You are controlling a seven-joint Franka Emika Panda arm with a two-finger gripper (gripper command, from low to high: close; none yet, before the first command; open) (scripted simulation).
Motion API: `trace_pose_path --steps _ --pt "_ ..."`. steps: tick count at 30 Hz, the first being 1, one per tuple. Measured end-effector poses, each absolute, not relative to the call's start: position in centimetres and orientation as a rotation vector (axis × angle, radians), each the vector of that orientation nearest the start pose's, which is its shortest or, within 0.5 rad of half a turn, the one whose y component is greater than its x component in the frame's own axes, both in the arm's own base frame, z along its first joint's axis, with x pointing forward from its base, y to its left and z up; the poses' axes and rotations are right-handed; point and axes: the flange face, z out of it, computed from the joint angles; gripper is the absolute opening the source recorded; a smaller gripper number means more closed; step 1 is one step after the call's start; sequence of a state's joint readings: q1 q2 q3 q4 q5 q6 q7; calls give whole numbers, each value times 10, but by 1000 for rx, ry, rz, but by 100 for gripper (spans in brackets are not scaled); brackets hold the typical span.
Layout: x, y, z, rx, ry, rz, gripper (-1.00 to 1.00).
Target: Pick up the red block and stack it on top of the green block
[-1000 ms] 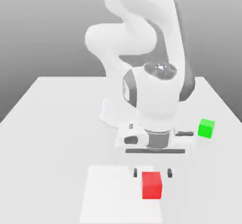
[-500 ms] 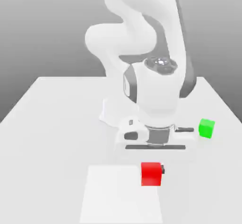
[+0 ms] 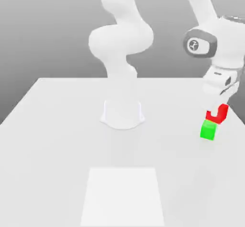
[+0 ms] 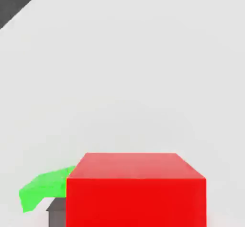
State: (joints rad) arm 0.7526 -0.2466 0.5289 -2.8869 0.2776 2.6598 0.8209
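Toward the exterior view's left and near side, the flat, pale rectangular patch (image 3: 122, 196) no longer has the small, plain, bright red cube at its right edge, where it was a moment ago. Farther back, the white arm (image 3: 120, 39) has swung out to the exterior view's right, carrying the cube with it. The pick looks done, then, and the task has moved on to placing.

At the right, the small, plain, bright green cube (image 3: 208, 130) sits on the white table (image 3: 62, 149), apparently where it was. The red cube (image 3: 221, 114) is now just above or beyond it, looking turned and a little tilted, in the two-finger gripper (image 3: 218, 112), which is closed on its sides — only as far as the cube's width allows.

What separates the cubes is hard to make out: they overlap in the exterior view, so I cannot tell whether they touch. In the hand view, green shows beside red, partly covered by it, which suggests the stack is not yet lined up — a shift over green seems needed before lowering. Red's lower part is cut off there, and the white hand hides some of red in the exterior view.
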Motion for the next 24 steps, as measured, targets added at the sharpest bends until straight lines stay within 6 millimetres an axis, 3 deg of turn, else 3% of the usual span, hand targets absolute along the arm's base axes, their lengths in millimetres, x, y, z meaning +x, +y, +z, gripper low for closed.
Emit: trace_pose_path --steps 3,24 --pt "109 326 240 -3126 -373 -13 -100" --pt "110 325 186 -3136 -380 -18 -100"
